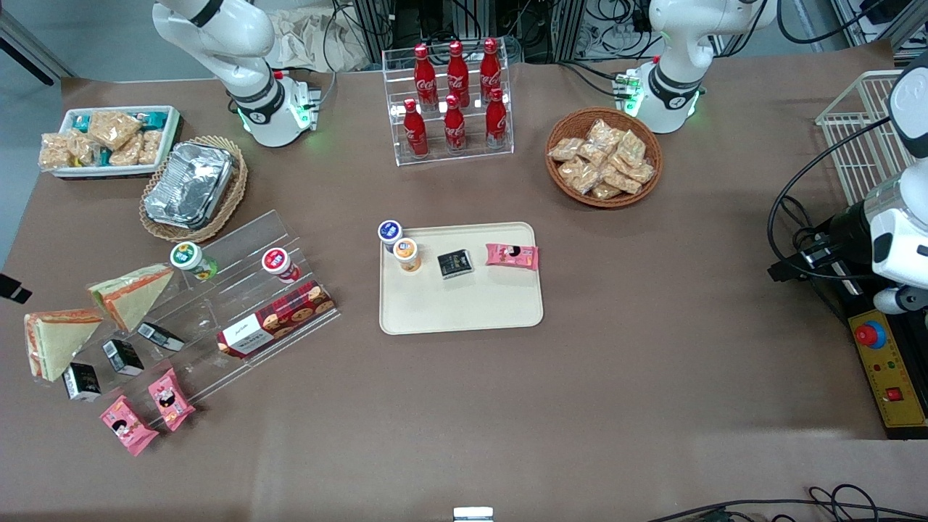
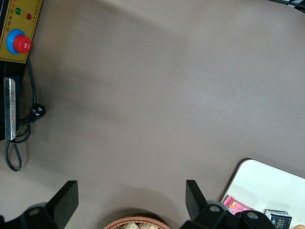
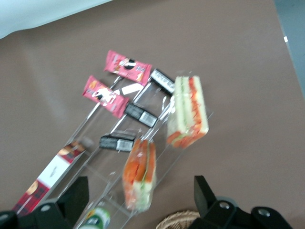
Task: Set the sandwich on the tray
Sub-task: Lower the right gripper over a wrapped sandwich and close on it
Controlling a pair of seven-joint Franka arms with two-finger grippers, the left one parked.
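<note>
- The right arm's hand (image 3: 139, 183) hangs high over the working arm's end of the counter, fingers (image 3: 76, 193) spread wide and holding nothing. It is outside the front view but for a black fingertip at the left edge.
- The wrist camera looks down on the clear stepped stand (image 1: 239, 290). The arm appears to be poised for a descent, not yet at grasp height.
- The sandwich (image 1: 54, 344) (image 3: 188, 112), a clear-wrapped wedge of pale bread with red-orange filling, stands propped at the stand's end, close to the counter's edge at the working arm's end.
- A second wedge (image 1: 134, 293) with an orange band sits just beside it, farther from the front camera. It lies closer under the hand and could be taken by mistake.
- The sandwich is likely light and soft, and its film slippery. A firm pinch would crush the bread.
- The best hold is probably across the two broad bread faces at mid-wedge, with modest pressure.
- Small black packs (image 1: 119, 355) and pink packs (image 1: 170, 399) crowd the stand nearby, leaving little room for the fingers.
- The tray (image 1: 464, 308) lies mid-counter, well apart, carrying two cups and two packs along its farther edge. The part nearer the front camera is bare and looks the natural landing spot.
</note>
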